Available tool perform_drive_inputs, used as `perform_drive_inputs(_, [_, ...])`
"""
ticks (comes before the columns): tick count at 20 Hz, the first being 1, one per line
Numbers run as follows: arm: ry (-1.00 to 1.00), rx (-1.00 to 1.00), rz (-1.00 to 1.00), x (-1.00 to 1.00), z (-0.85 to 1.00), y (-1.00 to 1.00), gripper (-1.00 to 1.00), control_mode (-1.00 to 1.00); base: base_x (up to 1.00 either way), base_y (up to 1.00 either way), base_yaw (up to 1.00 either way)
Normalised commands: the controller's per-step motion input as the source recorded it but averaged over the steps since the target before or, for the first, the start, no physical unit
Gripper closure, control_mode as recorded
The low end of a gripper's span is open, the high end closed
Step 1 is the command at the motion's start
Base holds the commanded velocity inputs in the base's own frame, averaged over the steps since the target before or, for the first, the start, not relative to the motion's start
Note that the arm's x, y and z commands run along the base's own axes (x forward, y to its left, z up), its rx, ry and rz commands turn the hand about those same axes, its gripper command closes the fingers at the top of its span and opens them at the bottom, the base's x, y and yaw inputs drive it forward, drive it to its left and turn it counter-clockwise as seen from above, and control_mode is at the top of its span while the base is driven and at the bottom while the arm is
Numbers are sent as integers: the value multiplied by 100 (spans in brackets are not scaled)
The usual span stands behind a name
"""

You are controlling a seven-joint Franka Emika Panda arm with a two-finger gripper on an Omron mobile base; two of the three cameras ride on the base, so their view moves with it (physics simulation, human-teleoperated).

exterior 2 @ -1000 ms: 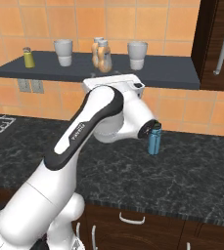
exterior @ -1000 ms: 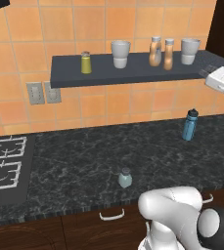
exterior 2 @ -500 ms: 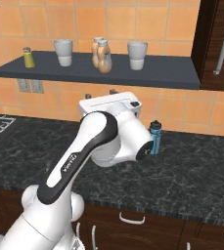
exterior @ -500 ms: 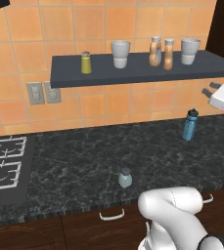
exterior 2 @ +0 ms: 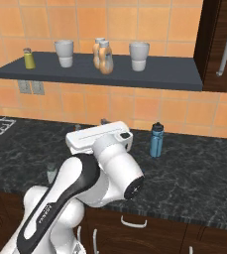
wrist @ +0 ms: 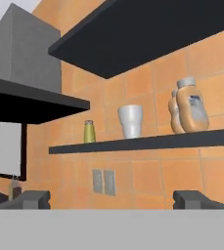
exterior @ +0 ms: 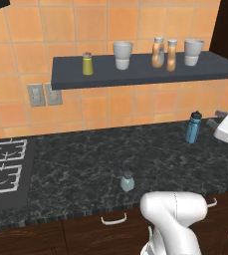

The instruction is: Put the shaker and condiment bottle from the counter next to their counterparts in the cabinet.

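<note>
Counter (exterior: 85,164): shaker (exterior: 127,182) upright near front edge, cap up.
Cabinet (exterior: 135,72): condiment bottle (exterior: 171,55) upright beside curvy orange bottle (exterior: 158,52).
Gripper (wrist: 111,199): fingers spread wide, holding nothing.

My hand (wrist: 111,199) has dropped from beside the cabinet (exterior: 135,69) toward the counter (exterior: 85,164), now level with the blue bottle (exterior: 193,127).

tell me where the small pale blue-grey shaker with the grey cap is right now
The small pale blue-grey shaker stands upright near the front edge of the black speckled counter in the left base view, alone, right of the stove grates and well left of the blue bottle.
</note>
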Motion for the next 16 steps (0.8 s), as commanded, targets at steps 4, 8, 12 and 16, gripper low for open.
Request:
perform_drive_inputs(4, [5, 0, 0, -22, -31, 27, -100, -100, 0, 0, 0])
perform_drive_inputs(8, [22, -6, 0, -80, -98, 54, -100, -100, 0, 0, 0])
perform_drive_inputs(12, [12, -1, 0, -40, -55, 38, -100, -100, 0, 0, 0])
perform_drive_inputs(16, [0, 0, 0, -16, -12, 37, -100, -100, 0, 0, 0])
